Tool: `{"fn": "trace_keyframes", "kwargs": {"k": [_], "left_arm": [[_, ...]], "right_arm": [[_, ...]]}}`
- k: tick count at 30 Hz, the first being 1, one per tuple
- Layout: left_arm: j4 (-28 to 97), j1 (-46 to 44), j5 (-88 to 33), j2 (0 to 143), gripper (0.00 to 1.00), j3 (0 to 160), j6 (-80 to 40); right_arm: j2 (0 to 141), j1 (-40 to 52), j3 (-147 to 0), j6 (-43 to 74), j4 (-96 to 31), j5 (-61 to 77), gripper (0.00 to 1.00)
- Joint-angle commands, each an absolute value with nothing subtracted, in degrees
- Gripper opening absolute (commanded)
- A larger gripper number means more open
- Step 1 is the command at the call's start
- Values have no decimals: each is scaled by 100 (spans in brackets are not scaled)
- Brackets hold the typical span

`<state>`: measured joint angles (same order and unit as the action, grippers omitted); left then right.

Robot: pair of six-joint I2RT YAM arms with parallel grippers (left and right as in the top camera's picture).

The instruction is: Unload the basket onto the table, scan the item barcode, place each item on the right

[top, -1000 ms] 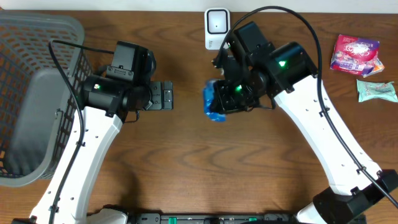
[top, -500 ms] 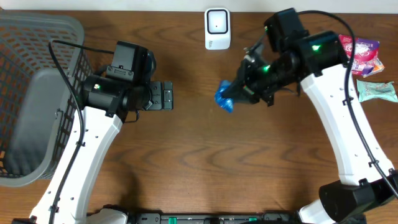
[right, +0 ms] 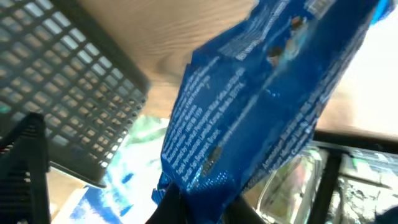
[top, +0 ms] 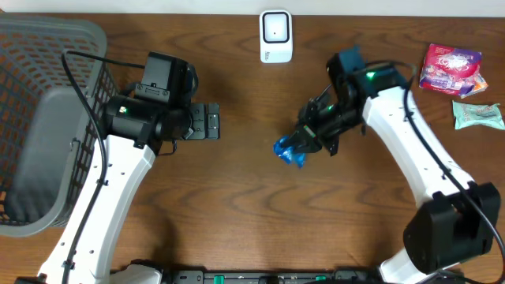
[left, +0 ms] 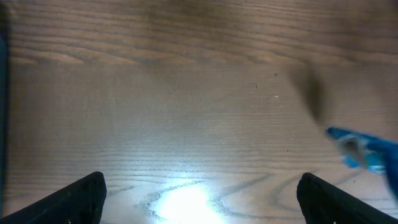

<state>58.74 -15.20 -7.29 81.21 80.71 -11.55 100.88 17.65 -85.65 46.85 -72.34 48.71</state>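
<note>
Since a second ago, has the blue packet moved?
Yes. The blue packet, held by the right gripper, sits farther below the white scanner in the overhead view.

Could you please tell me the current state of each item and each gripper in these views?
scanner: at the table's far edge, untouched.
blue packet: gripped, away from the scanner.
right gripper: shut on the blue packet.
left gripper: open, holding nothing.
basket: at the left, untouched.
pink packet: lying on the table, far right.
pale green packet: lying near the pink packet.
</note>
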Motion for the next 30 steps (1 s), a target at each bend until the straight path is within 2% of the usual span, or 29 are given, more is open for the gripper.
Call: {"fn": "trace_keyframes", "kwargs": {"k": [1,3,5,9,17,19,23,24,26,28,30], "left_arm": [[5894,-1500,-676,8125,98,8086,-1072],[5894,-1500,-676,8125,98,8086,-1072],[5894,-1500,-676,8125,98,8086,-1072],[5894,-1500,-676,8125,98,8086,-1072],[5894,-1500,-676,8125,98,8086,-1072],[5894,-1500,-676,8125,98,8086,-1072],[5894,-1500,-676,8125,98,8086,-1072],[5894,-1500,-676,8125,98,8086,-1072],[5894,-1500,-676,8125,98,8086,-1072],[5894,-1500,-676,8125,98,8086,-1072],[5894,-1500,-676,8125,98,8086,-1072]], "right_arm": [[10053,1424,-8353,4711,-6733,5697,14],[10053,1079,-8342,4735,-6619,5693,22],[10053,676,-8344,4729,-6615,5682,46],[10053,56,-8340,4644,-6661,4893,54],[10049,121,-8538,4038,-6628,2729,56],[10049,327,-8595,3865,-6608,2187,65],[10051,858,-8597,3868,-6265,1302,94],[10051,974,-8597,3870,-6154,1092,95],[10051,1229,-8586,3868,-5841,663,84],[10051,1490,-8547,3830,-5474,362,70],[10053,1754,-8493,3660,-5074,152,70]]}}
